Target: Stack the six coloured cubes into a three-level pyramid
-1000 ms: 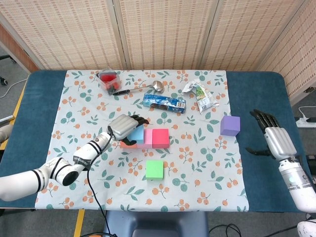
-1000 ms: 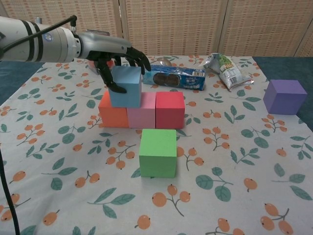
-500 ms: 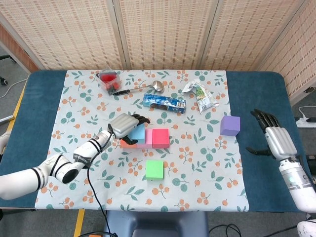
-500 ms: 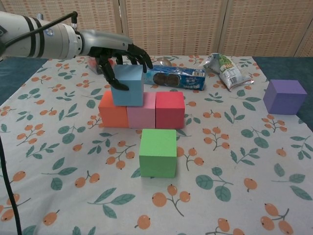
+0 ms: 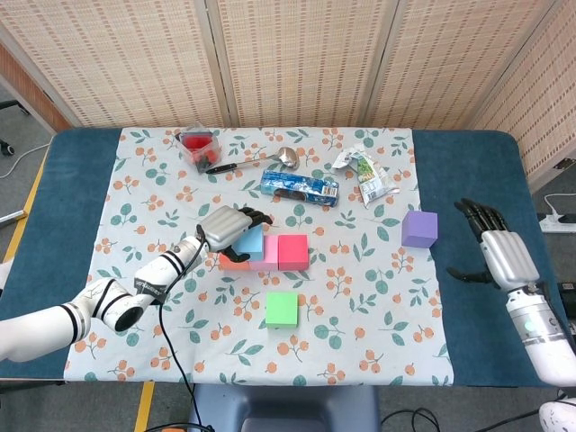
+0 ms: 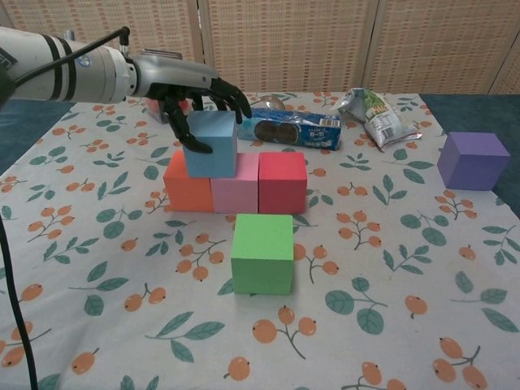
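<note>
Floral cloth (image 6: 122, 268), matte pastel cubes (image 6: 236, 183)

No legible text anywhere. Blue cookie pkg (image 6: 294, 129) shows sandwich-cookie pics, but its print is too blurred to read. Green/silver snack bag (image 6: 376, 114) has markings, too small to make out. Cubes, cloth: no labels or nos. visible; left arm has a dark label, lettering too small to read.

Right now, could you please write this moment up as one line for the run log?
stage: second level begun | left hand: holds blue cube on orange and pink cubes | right hand: open, idle | loose: green cube, purple cube
</note>
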You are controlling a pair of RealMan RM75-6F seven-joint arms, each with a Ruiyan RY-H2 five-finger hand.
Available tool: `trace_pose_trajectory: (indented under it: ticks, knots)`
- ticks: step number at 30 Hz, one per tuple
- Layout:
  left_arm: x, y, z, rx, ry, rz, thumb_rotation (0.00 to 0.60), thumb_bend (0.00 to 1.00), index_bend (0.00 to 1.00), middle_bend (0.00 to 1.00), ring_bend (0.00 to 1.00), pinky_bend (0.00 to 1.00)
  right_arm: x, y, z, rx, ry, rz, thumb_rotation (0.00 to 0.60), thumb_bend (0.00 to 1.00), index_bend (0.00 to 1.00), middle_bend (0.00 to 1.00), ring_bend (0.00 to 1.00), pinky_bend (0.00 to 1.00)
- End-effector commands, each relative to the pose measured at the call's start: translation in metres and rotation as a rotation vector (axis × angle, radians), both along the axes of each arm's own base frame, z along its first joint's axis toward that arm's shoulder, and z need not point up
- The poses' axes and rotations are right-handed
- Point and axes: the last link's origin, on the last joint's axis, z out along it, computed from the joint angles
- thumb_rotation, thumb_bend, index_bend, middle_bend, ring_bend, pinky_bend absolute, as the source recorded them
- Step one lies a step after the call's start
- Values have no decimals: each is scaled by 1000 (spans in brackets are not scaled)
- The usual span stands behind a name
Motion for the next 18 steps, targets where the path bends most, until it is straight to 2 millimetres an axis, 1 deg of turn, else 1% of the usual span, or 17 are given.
trace_pose_trajectory:
  ticks: [1, 12, 18]
  knots:
    - [-1, 1, 1, 1, -5, 1, 600, 312, 177, 171, 163, 427, 1, 0, 0, -1, 0, 0, 600, 40, 0, 9, 0, 0]
    - [-5, 2, -1, -9, 4, -2, 600, 312, 178, 169, 159, 417, 2, -1, -1, -2, 1, -3, 600, 40, 0, 9, 0, 0]
    - [-4, 1, -3, -19, 1, -3, 600, 313, 167, 155, 145, 409, 1, -1, -1, -3, 0, -6, 600, 40, 0, 9, 0, 0]
